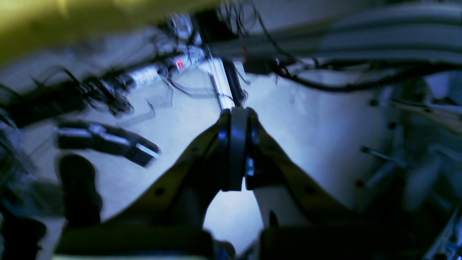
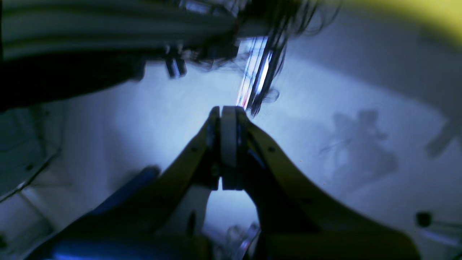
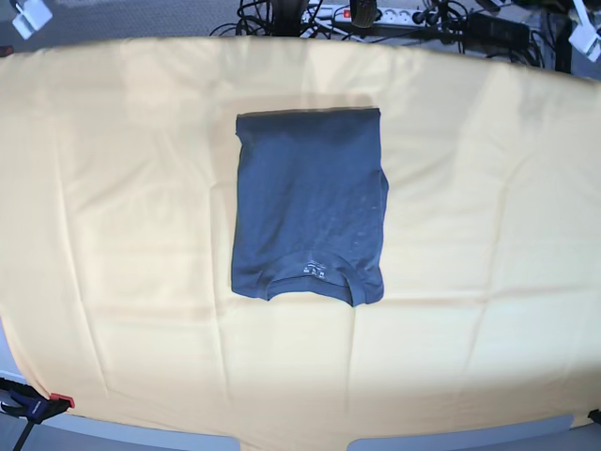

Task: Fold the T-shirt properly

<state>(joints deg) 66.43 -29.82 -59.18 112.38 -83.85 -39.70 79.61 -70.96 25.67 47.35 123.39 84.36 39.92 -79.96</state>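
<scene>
In the base view the dark blue-grey T-shirt (image 3: 310, 202) lies folded into a neat rectangle on the yellow-orange cloth (image 3: 113, 188). Its collar and neck label (image 3: 313, 268) face the near edge. Only parts of both arms appear in that view, at the top corners. The left wrist view is blurred and shows my left gripper (image 1: 236, 115) shut, fingers pressed together with nothing between them, pointing at a pale floor with cables. My right gripper (image 2: 225, 112) is likewise shut and empty over a pale surface in the right wrist view. The T-shirt appears in neither wrist view.
Cables and a power strip (image 3: 376, 14) run behind the table's far edge. A clamp (image 3: 38, 406) grips the cloth at the near left corner. Dark cables (image 1: 325, 83) and a metal frame (image 2: 72, 25) cross the wrist views, with a yellow blur (image 1: 36, 21) at the top.
</scene>
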